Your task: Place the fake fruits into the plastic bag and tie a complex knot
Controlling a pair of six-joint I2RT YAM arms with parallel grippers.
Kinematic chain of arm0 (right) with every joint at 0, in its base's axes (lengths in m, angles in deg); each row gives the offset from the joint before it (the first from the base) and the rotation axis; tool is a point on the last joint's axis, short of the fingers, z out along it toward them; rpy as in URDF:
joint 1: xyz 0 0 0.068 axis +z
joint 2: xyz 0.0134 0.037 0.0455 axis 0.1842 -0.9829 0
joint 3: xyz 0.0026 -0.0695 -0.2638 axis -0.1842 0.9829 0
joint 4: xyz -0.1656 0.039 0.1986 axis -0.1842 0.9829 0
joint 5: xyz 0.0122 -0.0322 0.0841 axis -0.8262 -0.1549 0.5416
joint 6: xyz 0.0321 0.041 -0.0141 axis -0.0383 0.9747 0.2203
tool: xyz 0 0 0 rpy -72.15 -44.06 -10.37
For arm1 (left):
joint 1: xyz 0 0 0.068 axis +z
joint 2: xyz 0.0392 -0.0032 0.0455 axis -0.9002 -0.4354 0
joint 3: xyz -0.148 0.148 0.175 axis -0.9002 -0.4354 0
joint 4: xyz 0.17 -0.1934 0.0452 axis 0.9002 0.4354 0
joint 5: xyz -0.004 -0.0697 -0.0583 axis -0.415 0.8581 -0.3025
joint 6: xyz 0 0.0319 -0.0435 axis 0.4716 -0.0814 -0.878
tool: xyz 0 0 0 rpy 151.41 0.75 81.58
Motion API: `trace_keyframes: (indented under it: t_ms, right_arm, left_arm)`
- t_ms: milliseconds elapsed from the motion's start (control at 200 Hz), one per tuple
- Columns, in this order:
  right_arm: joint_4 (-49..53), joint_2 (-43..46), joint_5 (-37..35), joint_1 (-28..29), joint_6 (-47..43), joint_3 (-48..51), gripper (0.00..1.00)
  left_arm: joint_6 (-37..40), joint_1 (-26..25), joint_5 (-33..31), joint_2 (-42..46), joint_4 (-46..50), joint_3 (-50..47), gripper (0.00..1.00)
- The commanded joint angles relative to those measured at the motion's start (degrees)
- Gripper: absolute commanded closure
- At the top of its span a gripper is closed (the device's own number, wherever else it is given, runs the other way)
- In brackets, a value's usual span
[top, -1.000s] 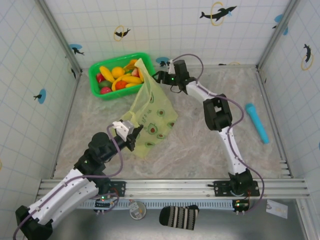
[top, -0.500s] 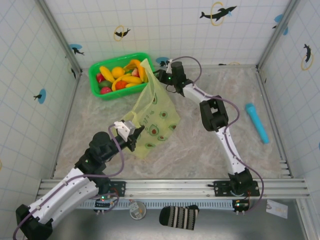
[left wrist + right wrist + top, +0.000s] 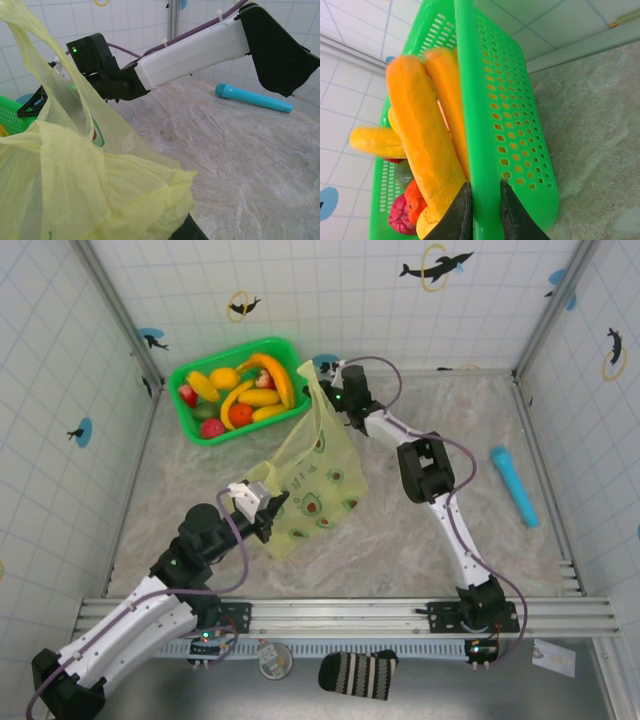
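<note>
Where the plastic bag (image 3: 100, 190) bunches, the left end effector's (image 3: 266, 504) jaws are hidden.

plastic bag (image 3: 75, 190) cropped at bottom (and left), basket (image 3: 485, 100) cropped

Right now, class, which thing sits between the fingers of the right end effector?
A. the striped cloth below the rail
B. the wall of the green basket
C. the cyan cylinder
B: in the right wrist view the right end effector has one dark finger on each side of the green basket's perforated wall, pressed against it.
</note>
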Motion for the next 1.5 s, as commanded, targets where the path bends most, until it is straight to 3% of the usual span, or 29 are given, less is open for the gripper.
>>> trace_keyframes:
  t_ms: [0, 270, 530, 856, 1236, 1341, 1496]
  right_arm:
    - [-4.3, 3.4, -2.1, -0.5, 0.3, 5.6, 1.0]
    - [-13.3, 22.1, -15.7, -1.5, 2.2, 30.6, 1.0]
    - [-14.1, 42.7, -24.4, -6.0, 1.1, 55.5, 1.0]
    - [-10.4, 62.8, -21.5, -19.1, -4.5, 78.4, 1.0]
    - [-2.8, 73.3, -14.6, -34.1, -9.4, 87.9, 1.0]
    - [-1.9, 74.1, -14.8, -35.1, -10.4, 88.3, 0.84]
    - [-0.7, 75.8, -14.3, -34.9, -11.5, 86.7, 0.52]
  left_arm:
    - [0.9, -0.3, -0.8, 0.9, -1.5, -0.9, 1.0]
    - [0.9, -0.3, -2.0, 1.7, -1.8, -1.1, 1.0]
    - [0.7, -0.3, -2.5, 2.4, -2.1, -1.2, 1.0]
    - [0.2, -0.3, -9.8, 5.3, -6.4, -3.8, 1.0]
    - [1.1, -0.3, -25.5, 7.4, -4.4, -2.4, 1.0]
    - [-0.3, -0.3, -29.7, 5.6, -4.2, 0.1, 1.0]
    - [2.5, -0.3, -24.2, 2.1, -3.1, 4.8, 1.0]
